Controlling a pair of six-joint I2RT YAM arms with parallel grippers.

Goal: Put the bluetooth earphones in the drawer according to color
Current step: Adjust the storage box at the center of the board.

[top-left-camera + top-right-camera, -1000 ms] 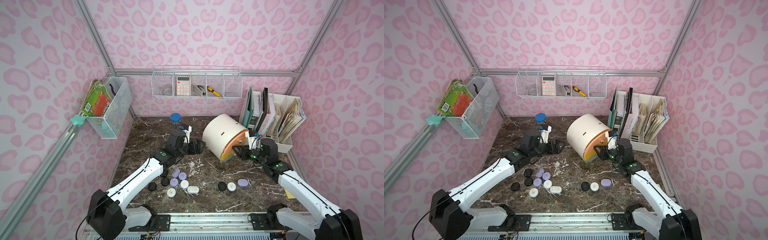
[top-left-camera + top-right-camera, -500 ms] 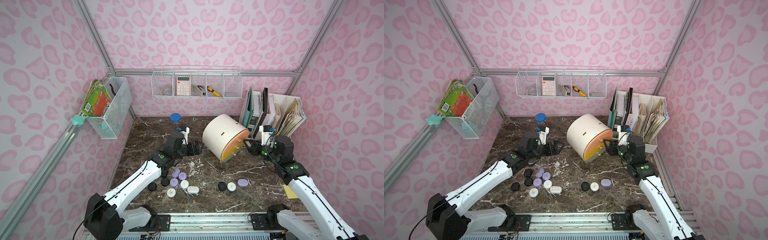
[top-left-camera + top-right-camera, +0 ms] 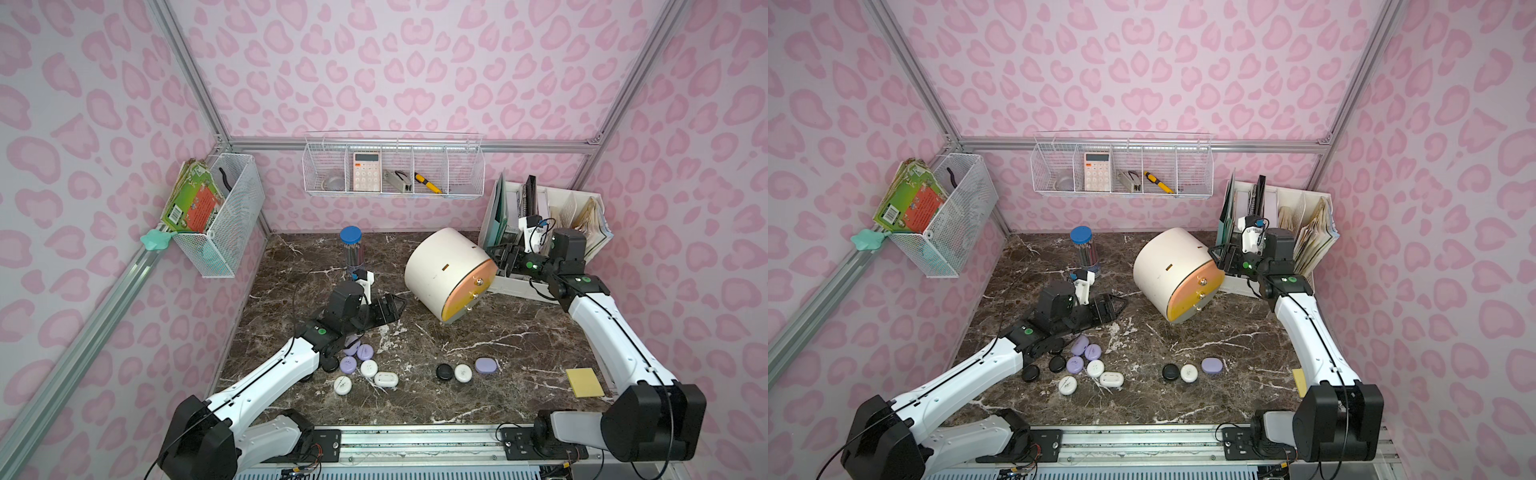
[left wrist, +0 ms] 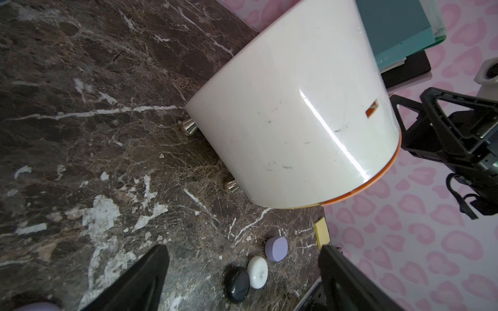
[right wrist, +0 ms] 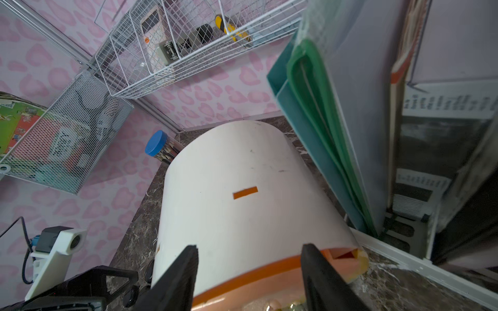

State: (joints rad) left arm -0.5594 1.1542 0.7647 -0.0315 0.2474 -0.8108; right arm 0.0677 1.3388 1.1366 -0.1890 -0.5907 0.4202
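earphones [image 3: 365, 368] lie on the dark marble table [image 3: 519, 332] in both top views, none in the drawer [image 3: 436, 270]. a cluster of black, lilac and white cases sits by the left forearm, and a row of three cases [image 3: 462, 372], black, white and lilac, lies further right. the white arched drawer stands near the back, its peach and yellow fronts flush. the left arm stretches low over the table, left gripper [image 3: 392, 309] pointing at the drawer's side, fingers apart and empty. the right arm is bent at the elbow, right gripper [image 3: 498, 259] just beside the drawer's upper front edge, by the file rack [image 3: 582, 216].

left wrist view: the left fingers [image 4: 145, 280] are spread wide over the table, the drawer [image 4: 296, 121] ahead, the row of three cases [image 4: 258, 272] between them.

right wrist view: the right fingers [image 5: 183, 272] stand apart in front of the drawer's [image 5: 237, 188] arched top near its peach front. whether they touch it i cannot tell.
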